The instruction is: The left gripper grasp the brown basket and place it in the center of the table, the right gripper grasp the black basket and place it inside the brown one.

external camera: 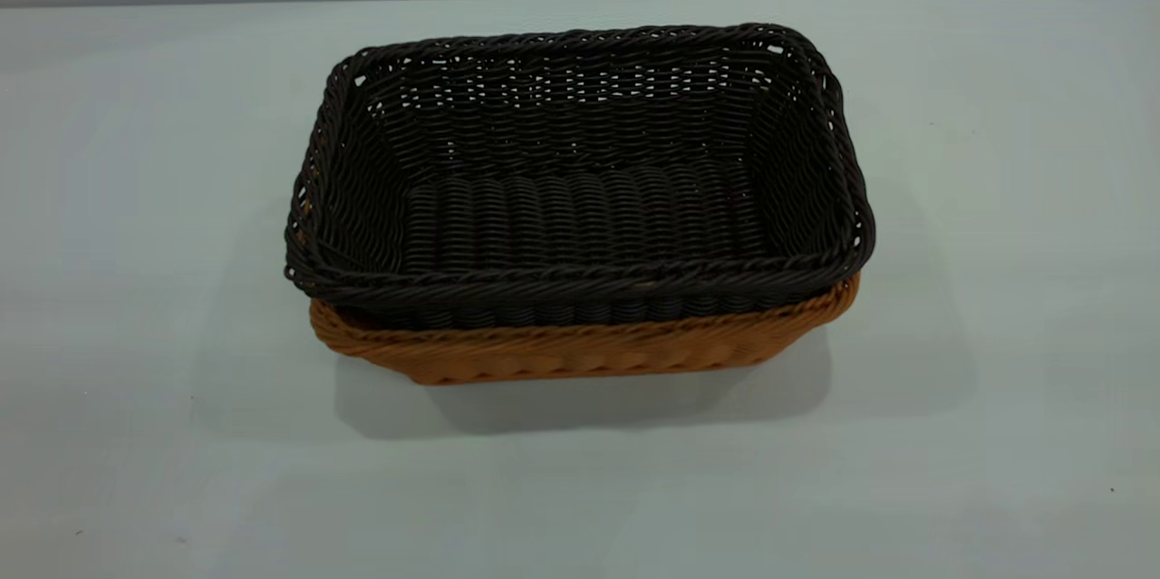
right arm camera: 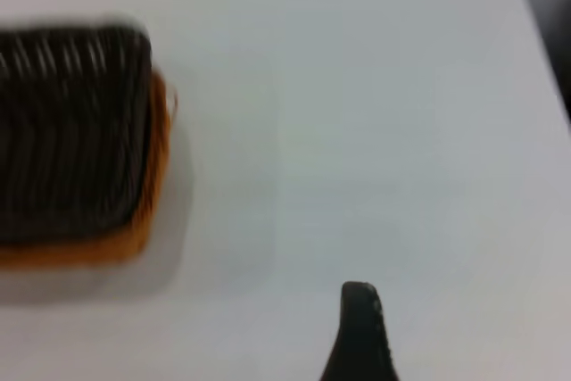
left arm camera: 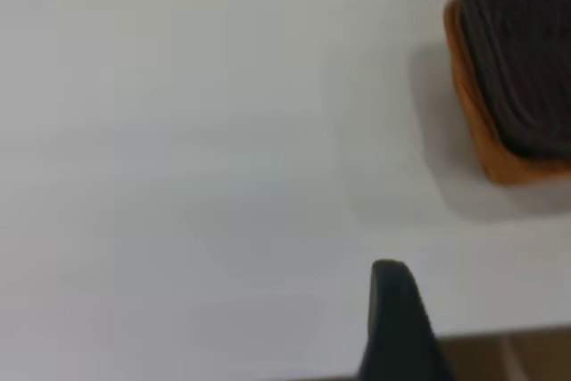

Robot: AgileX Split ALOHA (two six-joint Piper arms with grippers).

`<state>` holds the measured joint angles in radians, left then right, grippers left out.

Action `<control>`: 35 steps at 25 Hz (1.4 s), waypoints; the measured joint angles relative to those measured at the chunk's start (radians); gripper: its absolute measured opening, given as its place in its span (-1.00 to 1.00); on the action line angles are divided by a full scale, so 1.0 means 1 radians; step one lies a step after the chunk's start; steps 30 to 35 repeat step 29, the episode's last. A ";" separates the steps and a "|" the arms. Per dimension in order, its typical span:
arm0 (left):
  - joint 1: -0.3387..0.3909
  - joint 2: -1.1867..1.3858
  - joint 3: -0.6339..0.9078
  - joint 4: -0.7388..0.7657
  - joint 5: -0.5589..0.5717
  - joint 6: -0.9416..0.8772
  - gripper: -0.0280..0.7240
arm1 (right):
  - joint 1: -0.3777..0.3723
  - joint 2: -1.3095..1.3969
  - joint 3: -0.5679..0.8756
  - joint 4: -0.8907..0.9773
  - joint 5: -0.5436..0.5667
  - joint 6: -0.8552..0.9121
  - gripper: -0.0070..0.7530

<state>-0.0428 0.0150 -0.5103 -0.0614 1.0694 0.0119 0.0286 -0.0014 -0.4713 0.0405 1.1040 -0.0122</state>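
Over on the left side, the left gripper (left arm camera: pixel 397 323) sits well clear of the action, hanging above bare white table (external camera: pixel 136 289) near its edge; only one dark finger (left arm camera: pixel 393 310) shows in its wrist view, so there's no telling how wide that claw stands, though nothing is in its hold. Moving to the middle of the table, here's the brown basket (external camera: pixel 580 348), resting flat on the white surface with only its orange-tan rim and lower wall peeking out along the near side and at the right corner. And nested right inside it, the black basket (external camera: pixel 580 198), upright, mouth open to the ceiling, its braided rim riding above the brown rim all the way round, its dark woven floor on show. Across to the right, the right gripper (right arm camera: pixel 357 336) is likewise parked apart from the stack, over open table, with both baskets off to one side in its wrist view; again a single dark finger (right arm camera: pixel 359 318) is all that shows, so its opening can't be told, and it carries nothing.
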 joint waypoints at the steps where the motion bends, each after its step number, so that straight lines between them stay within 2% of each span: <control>1: 0.000 -0.021 0.000 0.000 0.002 0.000 0.16 | 0.000 -0.012 -0.001 0.000 0.008 0.000 0.32; 13: 0.000 -0.034 0.003 -0.001 0.057 -0.001 0.16 | 0.000 -0.014 -0.001 0.004 0.017 0.000 0.32; 35: 0.000 -0.034 0.003 -0.001 0.060 -0.001 0.16 | 0.000 -0.014 -0.001 0.005 0.017 0.000 0.32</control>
